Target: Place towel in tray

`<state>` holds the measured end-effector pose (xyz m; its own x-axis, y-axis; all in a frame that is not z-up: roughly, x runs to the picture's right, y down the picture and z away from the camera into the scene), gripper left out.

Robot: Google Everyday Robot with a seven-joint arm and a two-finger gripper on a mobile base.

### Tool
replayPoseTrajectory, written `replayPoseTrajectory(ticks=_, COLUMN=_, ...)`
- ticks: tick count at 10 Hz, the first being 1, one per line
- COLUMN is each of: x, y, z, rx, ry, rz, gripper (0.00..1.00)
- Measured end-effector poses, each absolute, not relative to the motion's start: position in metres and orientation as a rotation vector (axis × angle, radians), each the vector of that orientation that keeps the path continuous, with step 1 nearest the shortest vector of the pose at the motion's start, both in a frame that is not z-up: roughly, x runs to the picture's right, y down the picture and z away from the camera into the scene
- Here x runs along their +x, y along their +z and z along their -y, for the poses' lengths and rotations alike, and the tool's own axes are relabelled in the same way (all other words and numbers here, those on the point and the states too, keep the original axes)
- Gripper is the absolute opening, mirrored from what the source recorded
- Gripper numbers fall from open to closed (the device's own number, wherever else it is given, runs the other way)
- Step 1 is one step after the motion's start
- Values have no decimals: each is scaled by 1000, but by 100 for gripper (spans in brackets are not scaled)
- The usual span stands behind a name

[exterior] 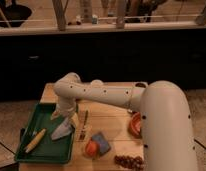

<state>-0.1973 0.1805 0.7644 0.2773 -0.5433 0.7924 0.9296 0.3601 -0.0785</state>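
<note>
The towel (62, 131) is a pale grey, folded, wedge-shaped cloth at the right side of the green tray (31, 122), over or on its floor. My gripper (67, 119) is at the end of the white arm, directly above the towel. I cannot tell whether the towel hangs from the gripper or rests on the tray. The tray stands at the left of the wooden table (111, 117).
A yellow banana-like object (35, 141) lies in the tray's left part. A fork (84, 127) lies just right of the tray. A blue sponge (101, 142), an orange fruit (91, 148), a red bowl (134, 125) and a dark cluster (128, 161) sit at the front right.
</note>
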Motion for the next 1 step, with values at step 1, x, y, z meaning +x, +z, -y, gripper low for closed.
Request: replayPoseTrajectory(ticks=1, x=-197, y=764, z=-180, rx=-611, ry=-1075, rz=756, gripper=80)
